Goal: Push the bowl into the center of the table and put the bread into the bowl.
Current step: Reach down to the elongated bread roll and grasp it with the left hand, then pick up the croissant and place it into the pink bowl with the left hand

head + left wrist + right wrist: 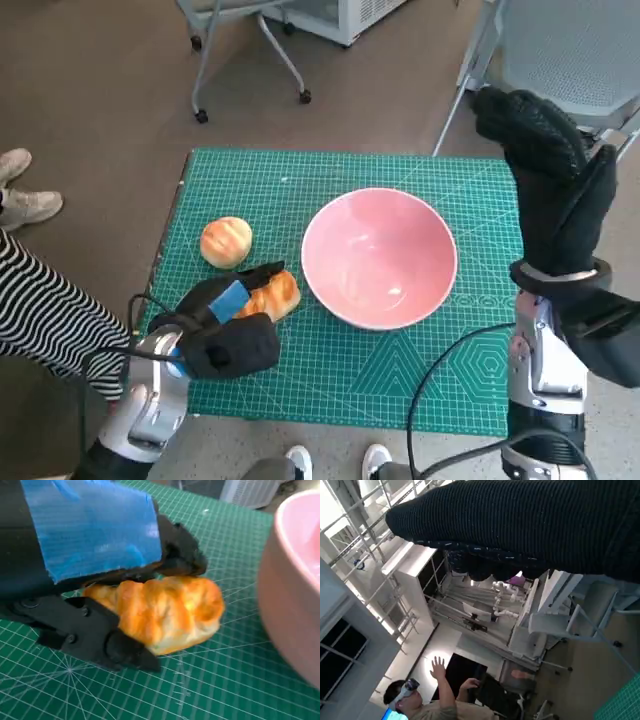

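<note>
Now left hand [90, 570] fingers [100, 640] clamped on bread [170, 612] beside bowl [379, 257], right hand [550, 180] raised, fingers apart.

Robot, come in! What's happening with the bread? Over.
Left hand grips bread on the mat. Right hand raised, holding nothing. Bowl near center, nothing in it. Round bun sits beside the bread, not blocking.

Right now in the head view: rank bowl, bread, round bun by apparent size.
1. Pink bowl, by far the largest.
2 and 3. Round bun and bread look about alike; the left hand covers part of the bread, so I can't rank them.
</note>
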`<action>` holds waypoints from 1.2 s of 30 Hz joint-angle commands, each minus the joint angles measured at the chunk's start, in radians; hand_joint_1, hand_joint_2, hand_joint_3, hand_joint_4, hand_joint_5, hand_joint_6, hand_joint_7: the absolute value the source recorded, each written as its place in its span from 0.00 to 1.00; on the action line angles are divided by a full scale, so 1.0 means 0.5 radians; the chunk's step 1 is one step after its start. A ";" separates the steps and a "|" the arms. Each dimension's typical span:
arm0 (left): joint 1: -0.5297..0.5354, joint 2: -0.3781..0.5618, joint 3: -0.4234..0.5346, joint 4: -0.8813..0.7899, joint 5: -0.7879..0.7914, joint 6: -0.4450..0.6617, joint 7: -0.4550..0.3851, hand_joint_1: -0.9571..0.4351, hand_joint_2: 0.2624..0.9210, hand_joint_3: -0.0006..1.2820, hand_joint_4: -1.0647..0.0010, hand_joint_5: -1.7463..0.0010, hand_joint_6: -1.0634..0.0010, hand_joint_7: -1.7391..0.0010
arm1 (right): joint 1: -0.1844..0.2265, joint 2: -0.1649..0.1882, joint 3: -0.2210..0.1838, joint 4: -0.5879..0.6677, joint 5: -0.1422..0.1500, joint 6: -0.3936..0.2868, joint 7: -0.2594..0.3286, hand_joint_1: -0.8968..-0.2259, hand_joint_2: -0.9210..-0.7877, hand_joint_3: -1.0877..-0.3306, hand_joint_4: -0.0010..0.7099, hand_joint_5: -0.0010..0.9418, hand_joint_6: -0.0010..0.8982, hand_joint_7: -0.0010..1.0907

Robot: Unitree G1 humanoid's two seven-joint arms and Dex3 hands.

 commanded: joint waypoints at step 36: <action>-0.398 -0.107 0.617 -0.804 -0.496 -0.532 0.161 0.69 0.40 0.53 0.25 0.28 0.30 0.36 | 0.038 -0.029 -0.023 0.015 0.028 0.046 0.036 0.29 0.00 0.51 0.29 0.00 0.12 0.47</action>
